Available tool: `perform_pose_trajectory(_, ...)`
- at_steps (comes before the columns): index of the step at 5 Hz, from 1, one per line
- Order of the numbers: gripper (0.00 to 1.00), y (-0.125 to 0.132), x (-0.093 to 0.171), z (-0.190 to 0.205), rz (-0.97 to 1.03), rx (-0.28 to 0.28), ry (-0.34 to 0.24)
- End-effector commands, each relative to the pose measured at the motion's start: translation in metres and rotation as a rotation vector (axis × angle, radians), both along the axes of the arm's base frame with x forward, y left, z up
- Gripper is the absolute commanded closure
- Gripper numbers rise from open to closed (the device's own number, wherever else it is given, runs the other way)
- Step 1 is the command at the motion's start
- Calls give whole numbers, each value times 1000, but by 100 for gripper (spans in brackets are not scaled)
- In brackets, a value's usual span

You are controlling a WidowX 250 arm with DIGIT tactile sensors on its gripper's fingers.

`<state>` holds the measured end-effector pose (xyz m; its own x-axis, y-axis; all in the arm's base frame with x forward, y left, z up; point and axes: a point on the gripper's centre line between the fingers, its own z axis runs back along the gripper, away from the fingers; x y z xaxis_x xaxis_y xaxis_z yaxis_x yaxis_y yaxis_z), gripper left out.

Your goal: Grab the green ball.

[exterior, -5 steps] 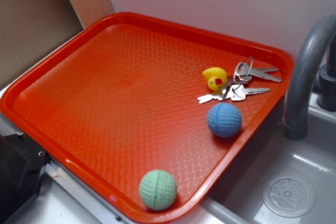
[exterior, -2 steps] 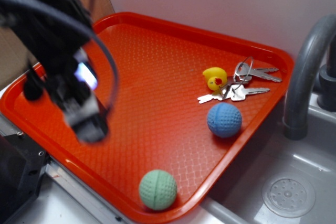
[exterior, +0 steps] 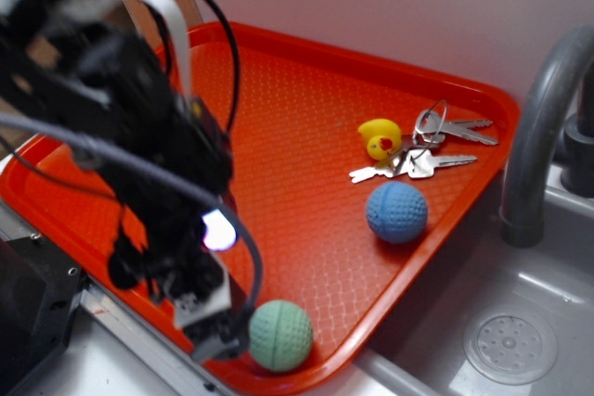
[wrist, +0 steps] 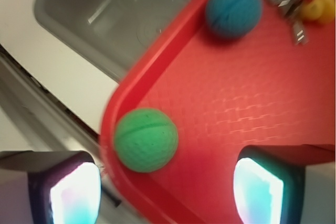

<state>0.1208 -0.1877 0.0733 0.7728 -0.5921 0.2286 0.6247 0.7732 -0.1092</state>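
The green ball [exterior: 280, 335] [wrist: 146, 139] rests in the near corner of the orange tray [exterior: 278, 118], against its rim. My gripper [exterior: 215, 333] hangs just left of the ball in the exterior view, blurred by motion. In the wrist view the gripper [wrist: 167, 192] stands open, its two pads [wrist: 75, 194] spread wide with nothing between them; the ball lies a little ahead of the gap, towards the left pad.
A blue dimpled ball [exterior: 396, 212] [wrist: 233, 9] sits near the tray's right rim. Behind it lie a yellow rubber duck [exterior: 380, 139] and a bunch of keys [exterior: 429, 146]. A grey faucet [exterior: 543, 127] and sink basin [exterior: 510, 345] stand right of the tray.
The arm has come into view from the upper left and swept down across the tray to just beside the green ball. Balls, duck and keys have not moved.
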Motion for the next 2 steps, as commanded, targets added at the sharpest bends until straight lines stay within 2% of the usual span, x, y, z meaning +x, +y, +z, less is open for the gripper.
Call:
perform_pose_trajectory(1,0,-12,5,-15,-6,-98,82)
perform_pose_trajectory(2,0,-18,9,-24,-2,-115,129)
